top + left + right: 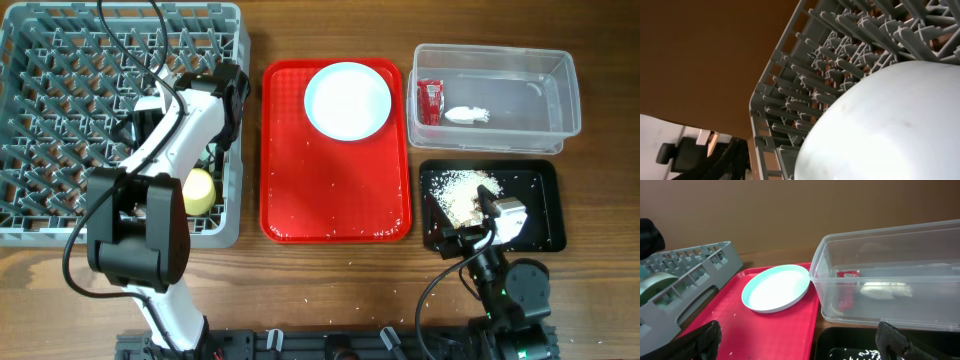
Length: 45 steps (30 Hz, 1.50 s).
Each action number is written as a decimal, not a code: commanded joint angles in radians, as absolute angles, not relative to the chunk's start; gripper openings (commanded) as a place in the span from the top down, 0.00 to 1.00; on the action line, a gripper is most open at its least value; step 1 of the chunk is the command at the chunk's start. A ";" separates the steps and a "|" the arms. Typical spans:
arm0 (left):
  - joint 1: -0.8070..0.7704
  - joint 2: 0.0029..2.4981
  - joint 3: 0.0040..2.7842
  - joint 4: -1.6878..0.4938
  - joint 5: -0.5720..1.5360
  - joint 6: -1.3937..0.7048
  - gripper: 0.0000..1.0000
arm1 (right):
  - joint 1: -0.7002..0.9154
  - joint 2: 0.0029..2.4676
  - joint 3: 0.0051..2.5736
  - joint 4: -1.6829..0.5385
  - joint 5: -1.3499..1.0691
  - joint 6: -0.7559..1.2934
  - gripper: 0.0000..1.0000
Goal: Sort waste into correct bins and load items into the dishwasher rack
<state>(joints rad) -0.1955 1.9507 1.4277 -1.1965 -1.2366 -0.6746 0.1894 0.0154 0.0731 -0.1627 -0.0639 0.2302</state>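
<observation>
My left gripper (222,84) reaches into the grey dishwasher rack (60,110) at its right side; its fingers show only in part. In the left wrist view a pale light-blue bowl (885,125) fills the frame right at the camera, over the rack pegs (840,55). A yellow cup (198,190) and a mint-green bowl (214,155) sit in the rack. The pale plate (347,99) lies on the red tray. The clear tub (560,75) holds the red sachet (430,100) and white napkin (466,115). Food scraps (458,194) lie in the black tray (535,215). My right gripper (492,215) is open and empty above it.
The flat red tray (335,190) lies between the rack and the bins, with a few crumbs on it. In the right wrist view the plate (777,287), tub (890,240), sachet (846,273) and open fingers (799,332) show. No fork or spoon is in view.
</observation>
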 commanded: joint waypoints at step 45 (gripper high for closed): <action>-0.408 2.074 1.518 -0.856 0.051 -0.613 0.96 | 0.184 0.007 0.072 -0.158 -0.077 0.239 0.00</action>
